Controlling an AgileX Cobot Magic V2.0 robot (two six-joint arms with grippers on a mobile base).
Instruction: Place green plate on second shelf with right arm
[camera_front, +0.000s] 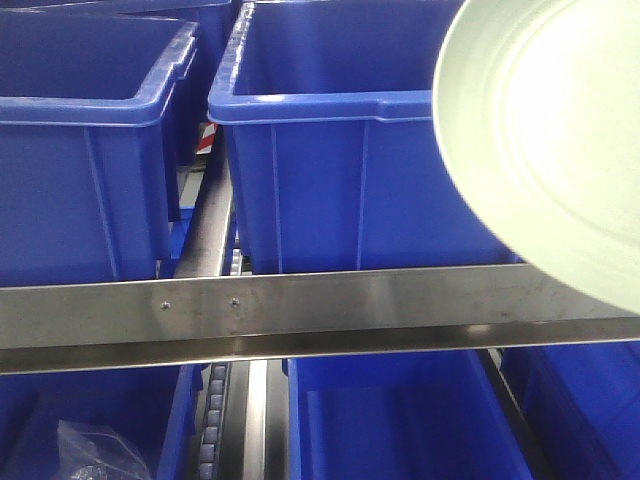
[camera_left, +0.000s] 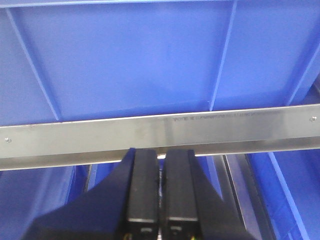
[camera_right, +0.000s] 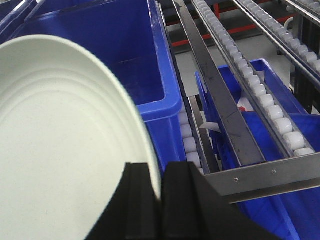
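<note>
The right gripper (camera_right: 161, 200) has its jaws clamped on the rim of the green plate (camera_front: 560, 130), which it holds tilted up on edge at the right of the rack, in front of a blue bin (camera_front: 340, 170) and partly across the steel rail (camera_front: 300, 305) of the shelf. Another blue bin (camera_front: 90, 160) sits to the left. The left gripper (camera_left: 160, 200) hangs near the same kind of rail (camera_left: 160, 130), jaws pressed together, holding nothing.
</note>
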